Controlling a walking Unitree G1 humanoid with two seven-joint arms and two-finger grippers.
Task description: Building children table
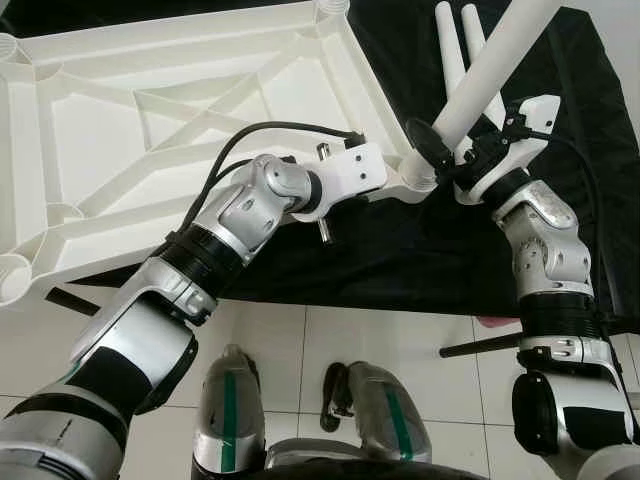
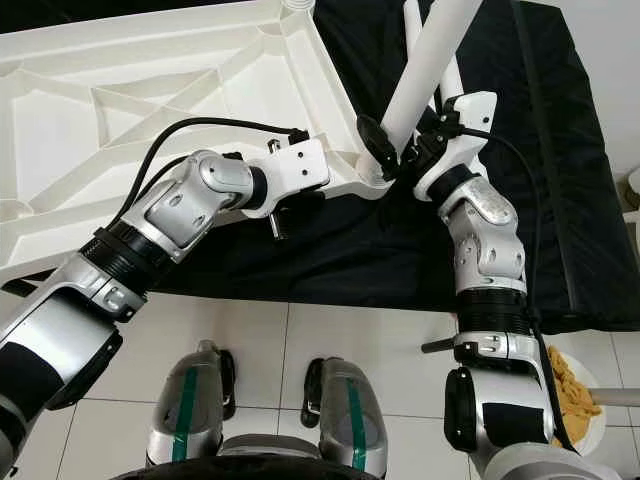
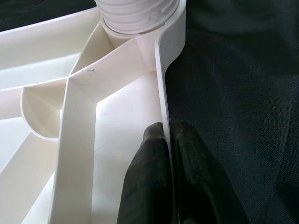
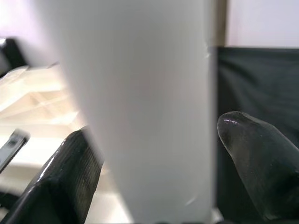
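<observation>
Left end effector [image 3: 163, 154] pinches the tabletop [image 1: 150, 110] rim; right end effector [image 4: 154, 154] is open around a leg [image 1: 490, 70].

White tiled floor [image 1: 330, 330], black cloth [image 2: 560, 150] spread over a table, daylight.

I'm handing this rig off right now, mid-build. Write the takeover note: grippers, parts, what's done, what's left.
Left gripper: shut on the rim of the upturned tabletop, near its corner socket.
Right gripper: open around a white leg, its lower end at that socket.
Two spare legs lie on the black cloth behind.
Done: leg brought to the socket; whether it is seated cannot be told.
Left: seat it, then fit the other legs.
</observation>
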